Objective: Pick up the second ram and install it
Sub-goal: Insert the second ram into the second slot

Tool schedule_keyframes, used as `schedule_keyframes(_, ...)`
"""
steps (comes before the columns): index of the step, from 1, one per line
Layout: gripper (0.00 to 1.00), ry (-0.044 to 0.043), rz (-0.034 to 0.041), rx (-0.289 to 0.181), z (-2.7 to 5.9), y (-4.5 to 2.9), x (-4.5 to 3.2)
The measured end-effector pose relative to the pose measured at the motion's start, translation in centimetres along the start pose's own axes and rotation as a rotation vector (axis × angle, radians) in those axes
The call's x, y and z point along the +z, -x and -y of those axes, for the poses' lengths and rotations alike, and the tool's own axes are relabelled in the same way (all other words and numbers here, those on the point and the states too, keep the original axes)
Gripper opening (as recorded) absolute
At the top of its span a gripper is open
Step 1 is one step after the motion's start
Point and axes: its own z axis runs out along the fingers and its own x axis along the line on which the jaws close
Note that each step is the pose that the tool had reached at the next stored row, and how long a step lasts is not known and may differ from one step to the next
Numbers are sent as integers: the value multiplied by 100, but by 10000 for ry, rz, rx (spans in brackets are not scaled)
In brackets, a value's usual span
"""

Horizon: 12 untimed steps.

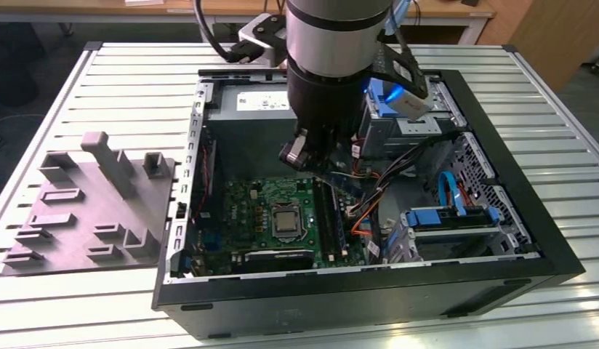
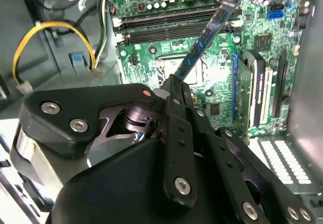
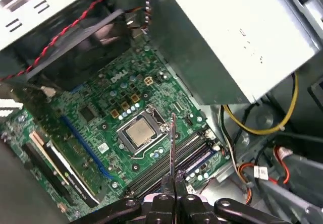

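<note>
Nearest, the black metal two-finger gripper (image 2: 174, 85) is clamped on the second ram (image 2: 206, 35), a thin, flat, long blue circuit-board stick with dark chips along its face. In the first wrist view the same stick (image 3: 171, 143) shows edge-on as a narrow line rising from the fingertips. It hangs inside the case, above the long black memory sockets (image 2: 161, 24), and lies at a slant to them in the second wrist view; whether its far edge touches a socket cannot be told. Beyond the sockets sits the square silver processor socket (image 3: 139, 133) on the green motherboard (image 1: 251, 203). Judged risks: a stick lowered askew could miss the socket groove, jam on an end latch, or scrape nearby board parts. The narrow pinch could also let so thin a card pivot or flex under pressing force. Around all this stands the open black computer case (image 1: 377, 291). Farthest, at the exterior view's left, a gray plastic holder block (image 1: 86, 211) rests on the white slatted table (image 1: 134, 80).
</note>
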Motion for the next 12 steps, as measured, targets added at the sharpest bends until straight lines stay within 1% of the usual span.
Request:
schedule_keyframes(9, 12, -155, 47, 1627, 0, -1, 9)
schedule_keyframes(10, 12, -188, 57, 1981, 0, -1, 10)
schedule_keyframes(12, 12, -224, 69, 2355, 0, -1, 12)
